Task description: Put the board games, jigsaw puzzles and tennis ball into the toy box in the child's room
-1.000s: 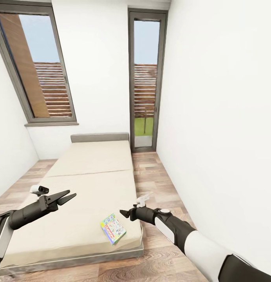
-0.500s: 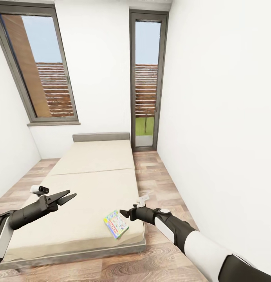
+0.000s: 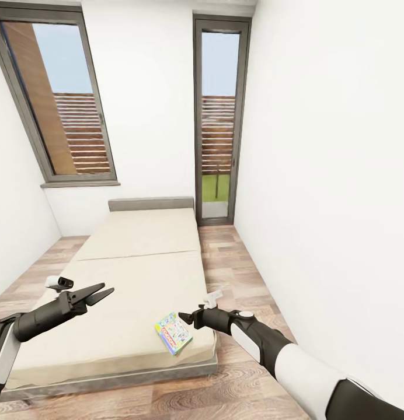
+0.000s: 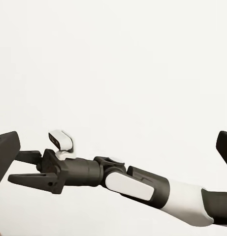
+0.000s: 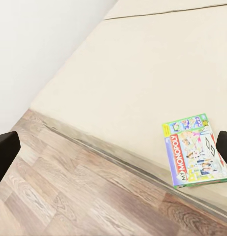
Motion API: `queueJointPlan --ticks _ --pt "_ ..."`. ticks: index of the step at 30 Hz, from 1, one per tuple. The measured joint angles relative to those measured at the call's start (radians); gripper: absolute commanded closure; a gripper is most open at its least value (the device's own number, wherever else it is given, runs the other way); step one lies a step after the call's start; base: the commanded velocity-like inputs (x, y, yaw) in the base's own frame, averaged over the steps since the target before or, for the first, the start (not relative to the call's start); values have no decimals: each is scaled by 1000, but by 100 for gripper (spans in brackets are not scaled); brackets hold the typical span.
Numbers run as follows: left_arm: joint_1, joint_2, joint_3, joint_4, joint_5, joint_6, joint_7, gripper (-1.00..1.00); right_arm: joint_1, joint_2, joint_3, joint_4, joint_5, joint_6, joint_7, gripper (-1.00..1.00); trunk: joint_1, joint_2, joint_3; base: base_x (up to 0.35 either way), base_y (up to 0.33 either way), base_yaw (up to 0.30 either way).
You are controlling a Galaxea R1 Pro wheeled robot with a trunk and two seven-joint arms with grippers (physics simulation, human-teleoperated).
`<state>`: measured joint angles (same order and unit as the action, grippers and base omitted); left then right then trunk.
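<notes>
Facing a bed (image 3: pixel 132 274) in a white-walled room with a wood-plank floor (image 3: pixel 225 256) and two tall windows (image 3: pixel 216 116) at 12 o'clock. Lying flat near the foot corner of the mattress, at about 5 o'clock from its middle: one Monopoly box (image 3: pixel 173 333), close to the mattress edge and seen in the right wrist view (image 5: pixel 195 150) with its red banner readable. No second game box visible on the bed from here.

Right end effector (image 3: pixel 186 318) hovering just beside the box, at roughly 2 o'clock from it, apart and not touching; jaws set wide, judging by the dark fingertips (image 5: pixel 6 150) at opposite borders of its wrist view and by the spread seen from the left wrist camera (image 4: pixel 24 169). Holding nothing.

Left end effector (image 3: pixel 103 293) raised over the mattress at about 9 o'clock from the box, well apart from it, fingers spread and empty.

Judged by the scene: early or middle stage for this item, with the Monopoly box not yet grasped. Left to do, as far as can be told: closing on the box, lifting it, carrying it to the tabletop and dropping it into the bin. Progress on the other toys cannot be told from these pictures.
</notes>
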<state>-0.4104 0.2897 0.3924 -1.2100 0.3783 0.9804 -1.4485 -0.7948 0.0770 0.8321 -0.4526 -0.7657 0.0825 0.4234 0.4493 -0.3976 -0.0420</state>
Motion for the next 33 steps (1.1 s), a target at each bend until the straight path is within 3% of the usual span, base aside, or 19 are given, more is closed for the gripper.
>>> queueJointPlan --ticks 4,12,19,21,24,33 --pt "0 0 0 0 -1 0 0 -100 0 -1 0 0 0 -1 0 -100 0 0 0 0 0 0" --pt "0 0 1 3 -4 -1 1 -100 -1 -4 -2 0 -1 -6 0 -100 31 -56 -25 0 0 0" --pt "0 0 0 36 -7 -5 12 -100 0 -10 -30 0 -3 -8 4 -100 58 -105 -47 0 0 0" --pt "0 1 0 93 -7 -60 53 -100 -1 -11 -41 0 -4 -5 7 -100 65 -119 -54 0 0 0" --pt "0 1 1 136 -5 -91 69 -100 -1 -12 -44 0 -4 -5 8 -100 77 -140 -63 0 0 0" --pt "0 0 -1 187 -5 -113 80 -100 -1 -12 -90 -1 -4 0 9 -100 111 -203 -91 0 0 0"
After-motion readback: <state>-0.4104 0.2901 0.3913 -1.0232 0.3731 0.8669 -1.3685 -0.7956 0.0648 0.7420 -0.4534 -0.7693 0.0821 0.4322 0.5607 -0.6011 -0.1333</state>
